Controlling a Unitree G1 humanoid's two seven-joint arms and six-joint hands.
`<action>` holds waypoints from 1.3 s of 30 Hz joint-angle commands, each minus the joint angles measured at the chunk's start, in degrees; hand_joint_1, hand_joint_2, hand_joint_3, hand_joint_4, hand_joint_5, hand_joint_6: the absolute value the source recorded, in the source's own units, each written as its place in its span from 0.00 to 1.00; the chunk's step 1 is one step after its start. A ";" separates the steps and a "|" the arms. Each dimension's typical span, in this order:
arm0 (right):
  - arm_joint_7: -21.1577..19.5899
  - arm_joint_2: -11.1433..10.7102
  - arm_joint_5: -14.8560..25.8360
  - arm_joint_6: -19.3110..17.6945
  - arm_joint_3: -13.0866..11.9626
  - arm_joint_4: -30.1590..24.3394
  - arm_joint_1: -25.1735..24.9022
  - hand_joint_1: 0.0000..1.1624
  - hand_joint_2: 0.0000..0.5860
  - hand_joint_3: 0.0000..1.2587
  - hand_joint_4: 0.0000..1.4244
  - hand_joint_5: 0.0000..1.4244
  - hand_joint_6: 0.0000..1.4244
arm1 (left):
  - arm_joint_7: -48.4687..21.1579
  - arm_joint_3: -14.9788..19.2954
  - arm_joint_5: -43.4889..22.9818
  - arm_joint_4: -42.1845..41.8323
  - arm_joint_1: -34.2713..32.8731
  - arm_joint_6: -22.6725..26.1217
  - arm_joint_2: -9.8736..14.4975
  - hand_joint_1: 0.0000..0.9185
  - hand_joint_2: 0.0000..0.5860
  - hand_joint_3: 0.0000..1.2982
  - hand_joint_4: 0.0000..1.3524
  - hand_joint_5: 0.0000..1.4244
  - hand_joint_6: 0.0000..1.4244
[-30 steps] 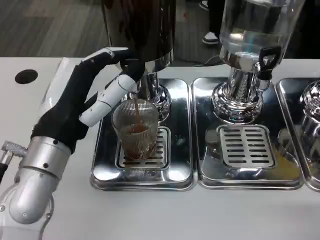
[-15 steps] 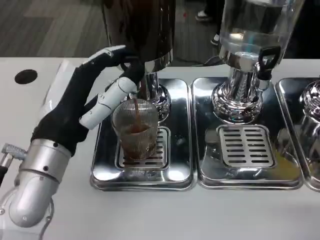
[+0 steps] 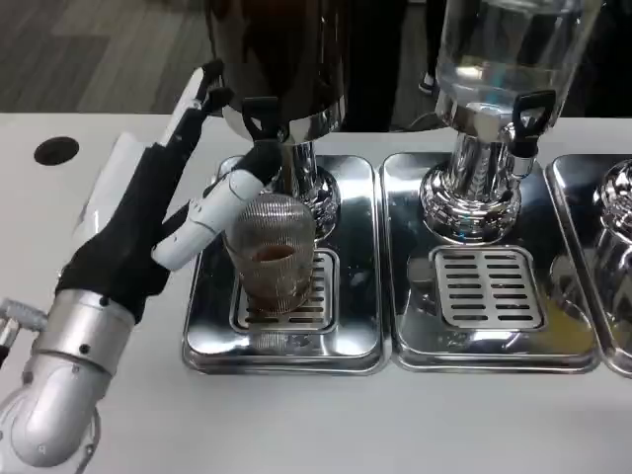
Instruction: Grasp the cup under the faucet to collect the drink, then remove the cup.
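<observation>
White table [image 3: 296, 425] fills the bottom of the frame. On the left, the left hand [image 3: 163, 212] is open, fingers spread, one finger reaching toward the ribbed clear cup [image 3: 270, 252]. I cannot tell if it touches. The cup sits on the left shiny tray [image 3: 281, 346], under the black faucet [image 3: 261, 114], with brown drink inside. No writing can be read.
</observation>
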 commanded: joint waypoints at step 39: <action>1.57 -1.21 -7.03 4.41 9.81 6.32 -8.15 0.71 0.47 0.19 0.21 0.21 0.20 | -9.38 19.03 -4.47 16.02 21.53 -35.48 20.27 0.00 0.00 0.00 0.00 0.00 0.00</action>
